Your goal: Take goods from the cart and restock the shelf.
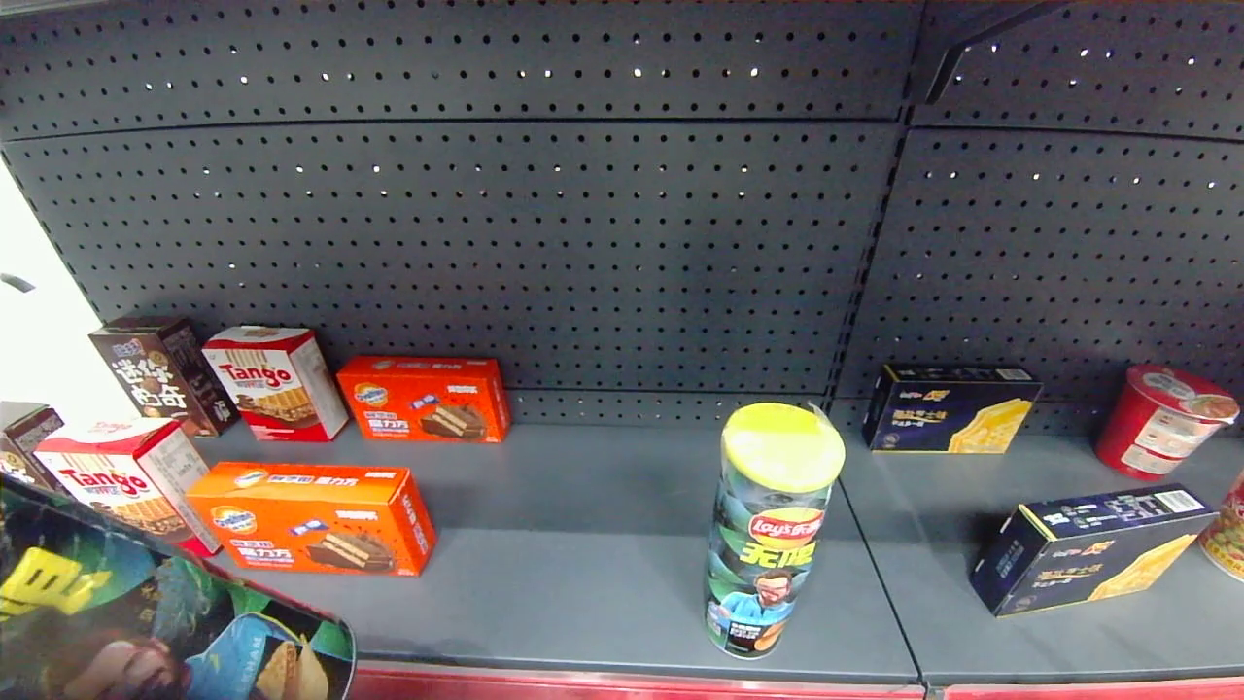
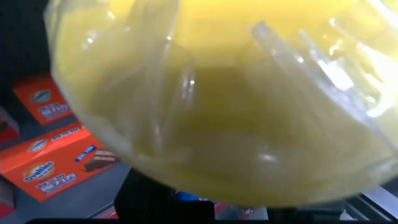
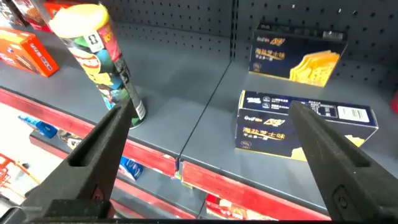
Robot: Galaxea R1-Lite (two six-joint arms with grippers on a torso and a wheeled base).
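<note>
I count two orange rectangular cardboard boxes (image 1: pixel 424 401), two red-and-white cardboard wafer boxes (image 1: pixel 277 381), two dark brown cardboard boxes (image 1: pixel 160 374), one of them cut off at the edge, and two navy-and-yellow cardboard boxes (image 1: pixel 948 408). There are two tall cylindrical printed chip cans (image 1: pixel 771 544) and one red round noodle cup (image 1: pixel 1161 420). A second round container (image 1: pixel 1227 533) is too cut off to identify.

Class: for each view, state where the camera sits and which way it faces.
Head view: on the head, facing forward and down at the shelf.
Left wrist view: on the left arm, close against a yellow lid, orange boxes beyond.
Right wrist view: behind the open right gripper, facing the shelf.
Shared: head and right wrist both show the standing can.
</note>
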